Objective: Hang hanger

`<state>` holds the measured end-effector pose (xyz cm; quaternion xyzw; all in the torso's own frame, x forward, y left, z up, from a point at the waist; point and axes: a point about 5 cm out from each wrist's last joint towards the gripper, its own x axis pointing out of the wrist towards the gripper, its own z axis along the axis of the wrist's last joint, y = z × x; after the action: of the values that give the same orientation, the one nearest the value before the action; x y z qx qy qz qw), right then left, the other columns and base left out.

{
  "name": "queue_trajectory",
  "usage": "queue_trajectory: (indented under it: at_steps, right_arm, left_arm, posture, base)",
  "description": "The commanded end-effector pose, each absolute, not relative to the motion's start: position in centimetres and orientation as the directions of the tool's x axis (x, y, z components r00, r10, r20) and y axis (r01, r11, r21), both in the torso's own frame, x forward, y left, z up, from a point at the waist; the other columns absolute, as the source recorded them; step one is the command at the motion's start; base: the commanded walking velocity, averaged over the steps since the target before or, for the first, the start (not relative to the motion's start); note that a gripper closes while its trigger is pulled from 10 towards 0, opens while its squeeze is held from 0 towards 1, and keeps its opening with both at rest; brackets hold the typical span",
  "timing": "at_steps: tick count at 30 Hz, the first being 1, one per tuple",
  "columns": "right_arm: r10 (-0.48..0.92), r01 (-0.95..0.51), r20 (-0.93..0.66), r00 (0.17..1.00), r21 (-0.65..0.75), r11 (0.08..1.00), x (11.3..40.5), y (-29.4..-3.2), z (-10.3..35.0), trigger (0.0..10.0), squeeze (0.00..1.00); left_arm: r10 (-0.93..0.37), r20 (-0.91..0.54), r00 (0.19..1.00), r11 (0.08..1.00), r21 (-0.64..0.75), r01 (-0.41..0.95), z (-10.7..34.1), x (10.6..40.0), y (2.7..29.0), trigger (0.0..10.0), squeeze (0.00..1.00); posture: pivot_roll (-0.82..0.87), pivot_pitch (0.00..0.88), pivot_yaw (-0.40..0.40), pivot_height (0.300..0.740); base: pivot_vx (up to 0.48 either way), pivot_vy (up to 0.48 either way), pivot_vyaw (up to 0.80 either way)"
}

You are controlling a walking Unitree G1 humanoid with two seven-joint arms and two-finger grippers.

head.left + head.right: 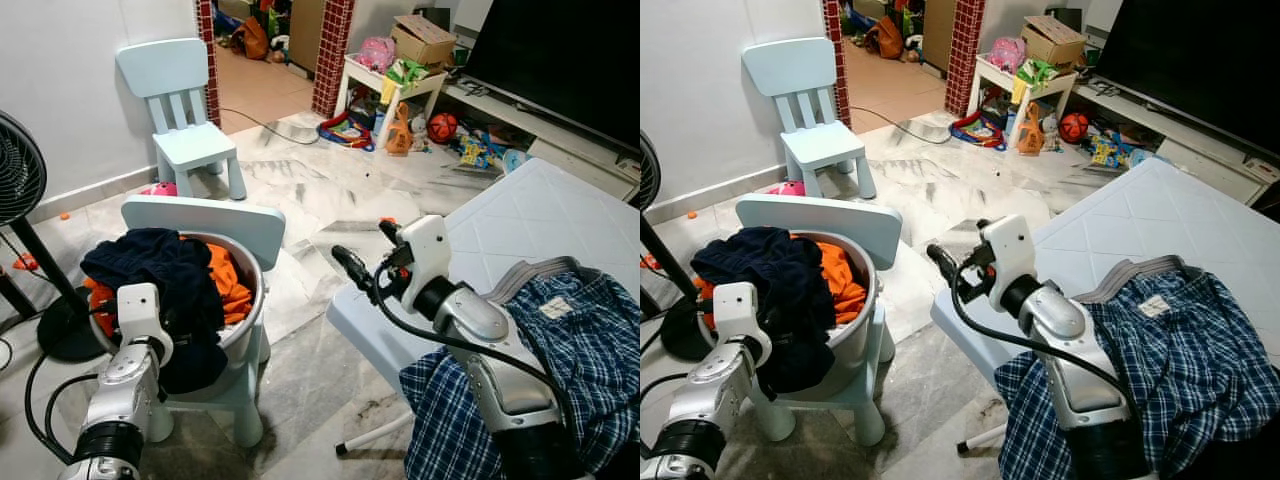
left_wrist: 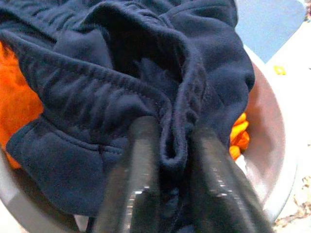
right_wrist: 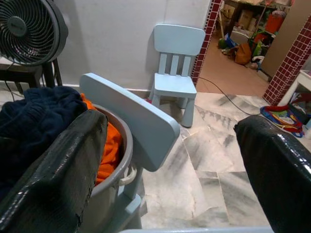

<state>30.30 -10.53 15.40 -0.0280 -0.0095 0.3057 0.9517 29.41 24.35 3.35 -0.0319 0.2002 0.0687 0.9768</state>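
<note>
A pair of blue plaid shorts (image 1: pixel 565 350) lies on the white table (image 1: pixel 520 215), with a grey elastic band (image 1: pixel 520 275) at its waist. My right gripper (image 1: pixel 368 247) hovers open and holds nothing, past the table's left edge, fingers toward the basin. A grey basin (image 1: pixel 256 292) of clothes sits on a pale blue child's chair (image 1: pixel 205 215). A navy garment (image 1: pixel 160 265) lies over orange cloth (image 1: pixel 228 280). In the left wrist view my left gripper (image 2: pixel 175 130) is shut on a fold of the navy garment (image 2: pixel 121 73).
A second pale blue chair (image 1: pixel 185 130) stands by the wall. At the far left is a standing fan (image 1: pixel 15 180). Toys and a small white table (image 1: pixel 395 85) crowd the back, under a large TV (image 1: pixel 560 50). Marble floor (image 1: pixel 320 190) lies open between chair and table.
</note>
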Motion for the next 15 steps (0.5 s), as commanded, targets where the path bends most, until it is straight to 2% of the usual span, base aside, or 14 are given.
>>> queue_trajectory:
  at_steps: [1,10,15]
  right_arm:
    - [0.580,-0.578,-0.001,0.815,-0.073,0.813,30.5,-10.6,15.4,10.0,0.00]
    - [0.574,-0.572,0.015,0.819,-0.068,0.818,31.1,-10.3,15.3,10.0,0.00]
    - [0.578,-0.576,0.031,0.816,-0.056,0.816,31.5,-9.5,15.1,10.0,0.00]
  left_arm:
    - [0.109,-0.380,0.918,0.991,-0.035,-0.132,3.5,29.4,24.1,0.0,0.00]
    - [0.118,-0.284,0.952,0.993,0.023,-0.116,4.9,28.7,23.9,0.0,0.00]
    - [0.137,-0.149,0.979,0.987,0.101,-0.123,7.0,27.3,23.7,0.0,0.00]
  posture:
    - [-0.07,0.000,-0.119,0.740]
    - [-0.03,0.000,-0.104,0.740]
    - [0.01,0.000,-0.100,0.740]
  base:
    - [0.000,0.000,0.00]
    - [0.000,0.000,0.00]
    - [0.000,0.000,0.00]
